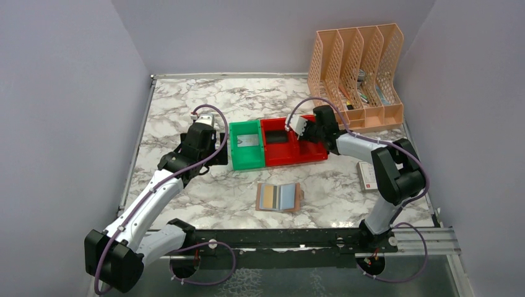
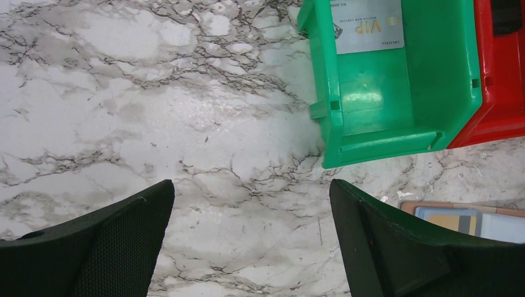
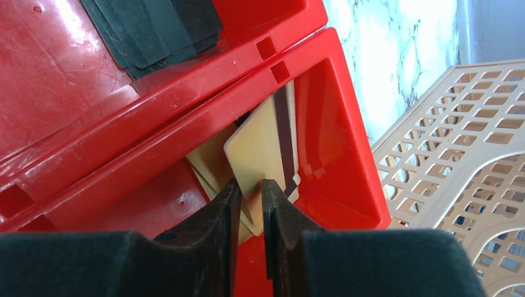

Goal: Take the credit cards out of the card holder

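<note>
Sorting so far: several cards are out of the card holder [image 1: 278, 197]. A silver card [image 2: 368, 25] lies in the green bin [image 2: 402, 99] at the upper right of the left wrist view. Black cards [image 3: 155, 31] lie in the red bin [image 3: 74, 93] at the upper left of the right wrist view, and other tan cards [image 3: 207, 167] sit past a red ridge from them.
Card at the fingers: a tan card [image 3: 263, 151] stands tilted in the red bin at the centre of the right wrist view, its lower corner between the fingers of the right gripper [image 3: 251, 184].
Right fingers: nearly together, with a slim gap. I cannot tell whether they pinch the card or only flank it.
Left fingers: the left gripper [image 2: 251, 241] is spread wide and holds nothing, above the marble table [image 2: 155, 124] just beside the green bin.
Holder's place: it lies open and flat at the lower centre of the overhead view, apart from both bins.
Left to do: leftover cards [image 1: 268, 197] show in its pockets, so the job looks well along but unfinished.
Other things: a white box [image 1: 367, 175] lies at the right, near the right arm, and a peach file rack [image 1: 356, 68] stands at the upper right.
In the way: nothing lies on the holder. The right arm probably needs to rise over the red bin's wall before it can reach back.
</note>
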Controlling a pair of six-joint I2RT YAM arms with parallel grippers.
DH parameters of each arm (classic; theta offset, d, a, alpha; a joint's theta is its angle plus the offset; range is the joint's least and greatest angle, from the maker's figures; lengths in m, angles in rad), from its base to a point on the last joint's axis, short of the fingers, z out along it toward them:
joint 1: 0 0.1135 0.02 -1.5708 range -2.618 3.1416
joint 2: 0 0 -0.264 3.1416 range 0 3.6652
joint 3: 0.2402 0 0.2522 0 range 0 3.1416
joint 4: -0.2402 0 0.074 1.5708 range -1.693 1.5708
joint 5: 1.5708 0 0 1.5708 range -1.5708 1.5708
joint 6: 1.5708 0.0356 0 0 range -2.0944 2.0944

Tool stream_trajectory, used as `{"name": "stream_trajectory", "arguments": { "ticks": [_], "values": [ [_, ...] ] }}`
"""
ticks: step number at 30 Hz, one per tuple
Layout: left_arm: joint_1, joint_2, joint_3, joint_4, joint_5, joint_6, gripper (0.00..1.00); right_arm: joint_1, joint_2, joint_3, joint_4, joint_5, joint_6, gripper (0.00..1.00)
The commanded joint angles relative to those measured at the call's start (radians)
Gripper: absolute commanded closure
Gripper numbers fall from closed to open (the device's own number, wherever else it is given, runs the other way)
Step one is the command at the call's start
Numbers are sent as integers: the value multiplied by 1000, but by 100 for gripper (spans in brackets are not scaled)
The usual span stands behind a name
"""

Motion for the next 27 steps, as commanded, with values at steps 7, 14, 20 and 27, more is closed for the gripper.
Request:
{"name": "stream_trajectory", "arguments": {
  "ticks": [7,14,20,27],
  "values": [
    [6,-8,3,18,15,19,1,-5,-8,24,1,-57,37,77],
    [5,-6,4,18,17,19,1,-4,-96,-23,111,-18,247,74],
    [5,-7,5,20,6,16,1,-8,-201,-67,111,88,871,85],
    [5,-9,6,22,4,13,1,-7,-191,3,-226,73,1117,88]
  ]
}}
